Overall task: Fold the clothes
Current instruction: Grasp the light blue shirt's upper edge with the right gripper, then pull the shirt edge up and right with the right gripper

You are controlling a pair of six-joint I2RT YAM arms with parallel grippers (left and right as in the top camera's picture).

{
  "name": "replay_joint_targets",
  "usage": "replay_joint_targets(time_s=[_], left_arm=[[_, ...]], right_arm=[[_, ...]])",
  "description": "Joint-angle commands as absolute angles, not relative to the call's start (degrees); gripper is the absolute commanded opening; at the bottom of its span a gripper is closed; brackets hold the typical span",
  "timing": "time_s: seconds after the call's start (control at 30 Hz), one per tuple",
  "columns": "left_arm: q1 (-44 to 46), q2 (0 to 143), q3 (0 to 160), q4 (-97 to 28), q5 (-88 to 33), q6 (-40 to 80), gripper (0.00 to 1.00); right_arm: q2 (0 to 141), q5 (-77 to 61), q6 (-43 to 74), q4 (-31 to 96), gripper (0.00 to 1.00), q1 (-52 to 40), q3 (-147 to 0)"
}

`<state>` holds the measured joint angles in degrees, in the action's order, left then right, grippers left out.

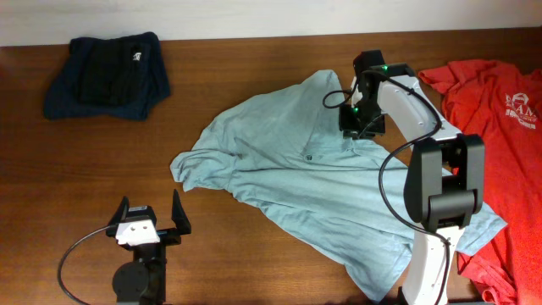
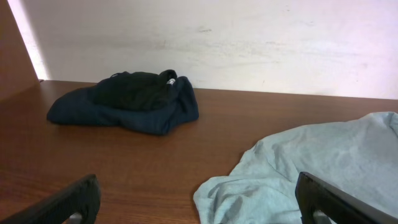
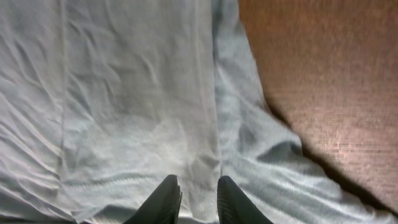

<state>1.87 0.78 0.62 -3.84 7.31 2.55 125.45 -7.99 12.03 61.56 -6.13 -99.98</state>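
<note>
A pale blue-grey T-shirt (image 1: 313,174) lies spread and rumpled across the middle of the table, also seen in the left wrist view (image 2: 311,165) and the right wrist view (image 3: 124,93). My right gripper (image 1: 361,127) (image 3: 198,186) is down on its far right part, the fingers close together with nothing pinched between them. A coral-red T-shirt (image 1: 500,102) with a white print lies at the right edge, partly under the pale one. My left gripper (image 1: 151,207) (image 2: 202,202) stands wide open near the front left, just short of the pale shirt's left sleeve, holding nothing.
A dark navy garment (image 1: 108,76) (image 2: 130,99) lies bunched at the far left corner near the wall. Bare brown table (image 3: 323,74) shows beside the pale shirt's edge. The right arm's white link passes above the shirt's near right part.
</note>
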Motion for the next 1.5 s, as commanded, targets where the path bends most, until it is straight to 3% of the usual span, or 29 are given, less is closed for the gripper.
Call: replay_joint_targets(time_s=[0.0,0.13,0.27,0.57,0.67,0.87,0.9,0.97,1.1,1.17,1.33,1.47], left_arm=[[2.1,0.3,0.5,-4.1,6.9,1.5,1.00],[2.1,0.3,0.5,-4.1,6.9,1.5,1.00],[2.1,0.3,0.5,-4.1,6.9,1.5,1.00],[2.1,0.3,0.5,-4.1,6.9,1.5,1.00],[2.1,0.3,0.5,-4.1,6.9,1.5,1.00],[2.1,0.3,0.5,-4.1,6.9,1.5,1.00],[2.1,0.3,0.5,-4.1,6.9,1.5,1.00],[2.1,0.3,0.5,-4.1,6.9,1.5,1.00],[2.1,0.3,0.5,-4.1,6.9,1.5,1.00],[2.1,0.3,0.5,-4.1,6.9,1.5,1.00],[2.1,0.3,0.5,-4.1,6.9,1.5,1.00],[2.1,0.3,0.5,-4.1,6.9,1.5,1.00]], right_arm=[[125.8,-7.3,12.6,62.1,0.26,-6.0,-100.9],[125.9,-7.3,12.6,62.2,0.39,-6.0,-100.6],[126.1,-7.3,14.1,61.2,0.39,-6.0,-98.6],[126.1,-10.3,14.1,59.6,0.33,-6.0,-96.7],[126.1,-10.4,14.1,59.6,0.21,-6.0,-96.7],[126.1,-10.3,14.1,59.8,0.21,-6.0,-96.7],[126.1,-10.3,14.1,59.8,0.22,-6.0,-96.7],[126.1,-10.3,14.1,60.1,0.38,-6.0,-96.6],[126.1,-10.3,14.1,60.4,0.40,-6.0,-96.3],[126.1,-10.3,14.1,60.5,0.39,-6.0,-96.2],[126.1,-10.4,14.5,60.5,0.16,-6.0,-96.2],[126.1,-10.4,14.5,60.6,0.14,-6.0,-96.2]])
